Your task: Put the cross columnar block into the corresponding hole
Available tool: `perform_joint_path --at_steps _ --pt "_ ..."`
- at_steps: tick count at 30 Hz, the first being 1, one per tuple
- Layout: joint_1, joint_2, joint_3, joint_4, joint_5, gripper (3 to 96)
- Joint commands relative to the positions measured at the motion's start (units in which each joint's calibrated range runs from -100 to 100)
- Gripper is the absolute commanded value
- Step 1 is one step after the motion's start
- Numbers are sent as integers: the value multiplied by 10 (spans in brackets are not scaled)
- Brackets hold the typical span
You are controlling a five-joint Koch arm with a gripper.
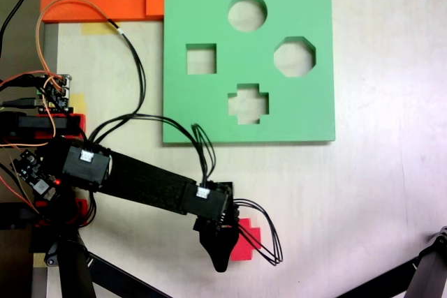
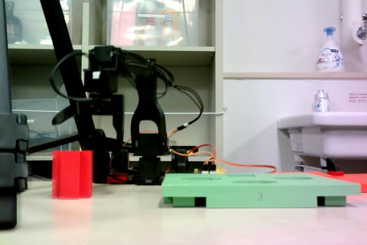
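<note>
The arm reaches out over the pale surface (image 1: 363, 193), and its tool (image 1: 222, 242) hangs right above the red cross block (image 1: 246, 239), covering most of it in the first exterior view. From the side, in the second exterior view, the tool (image 2: 94, 110) sits well above the red cross block (image 2: 72, 174), which stands upright on the surface with clear air over its top. So nothing is gripped, and this looks like lining up from above before coming down. Whether the tool is spread or closed I cannot tell; from above it is a dark lump, and from the side it is lost against the shelves.

The green board (image 1: 209, 113) lies flat, well apart from the block, with the cross hole (image 1: 248, 104) facing up and empty, nearest the board's edge toward the block. The block's arms look roughly square with the hole's, so little turning should be needed.
</note>
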Motion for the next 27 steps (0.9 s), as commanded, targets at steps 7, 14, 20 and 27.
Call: perform_joint_path --at_steps 7,14,20,27 --pt "-7 113 61 82 -13 954" --pt "-16 157 62 105 -20 944" --pt "-15 209 61 115 -23 596" --pt "-18 209 57 114 -23 457"
